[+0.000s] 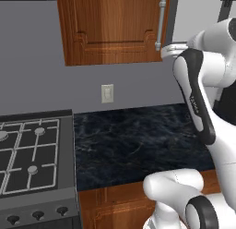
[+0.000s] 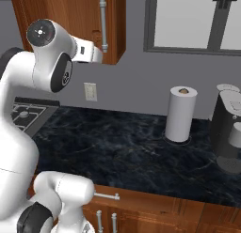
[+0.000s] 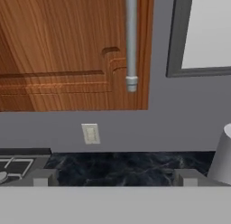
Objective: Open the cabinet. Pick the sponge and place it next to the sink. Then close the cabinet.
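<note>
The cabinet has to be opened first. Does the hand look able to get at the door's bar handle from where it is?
Probably yes. The hand is open and faces the closed cabinet; the bar handle hangs just above it with nothing between.

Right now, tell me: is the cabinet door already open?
No. In the hand view the cabinet door lies flat and shut, its silver handle hanging straight down in front of the open end effector.
</note>
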Available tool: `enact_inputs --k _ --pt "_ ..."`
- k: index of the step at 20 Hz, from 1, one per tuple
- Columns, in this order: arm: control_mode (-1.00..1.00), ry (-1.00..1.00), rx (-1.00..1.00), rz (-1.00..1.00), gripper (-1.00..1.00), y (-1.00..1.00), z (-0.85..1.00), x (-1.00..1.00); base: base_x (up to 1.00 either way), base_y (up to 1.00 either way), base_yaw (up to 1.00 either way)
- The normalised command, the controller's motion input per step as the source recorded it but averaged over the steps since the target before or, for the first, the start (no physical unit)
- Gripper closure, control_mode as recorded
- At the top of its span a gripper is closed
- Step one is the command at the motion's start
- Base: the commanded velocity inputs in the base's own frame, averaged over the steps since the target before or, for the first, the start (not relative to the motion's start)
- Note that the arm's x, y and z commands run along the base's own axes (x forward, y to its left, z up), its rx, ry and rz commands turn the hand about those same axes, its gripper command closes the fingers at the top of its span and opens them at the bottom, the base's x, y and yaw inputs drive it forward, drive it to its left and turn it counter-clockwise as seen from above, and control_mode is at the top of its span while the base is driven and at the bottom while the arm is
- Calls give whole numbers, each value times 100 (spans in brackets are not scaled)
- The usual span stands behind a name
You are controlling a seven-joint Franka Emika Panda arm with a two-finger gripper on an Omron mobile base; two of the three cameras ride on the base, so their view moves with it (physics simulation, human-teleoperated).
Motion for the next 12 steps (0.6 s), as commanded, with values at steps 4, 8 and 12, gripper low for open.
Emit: enact_inputs --k 4,8,12 --pt "-100 0 0 0 -100 -23 0 24 0 0 0" --pt "-100 0 0 0 -100 -33 0 29 0 0 0" --pt "-100 0 0 0 -100 -14 0 31 0 0 0"
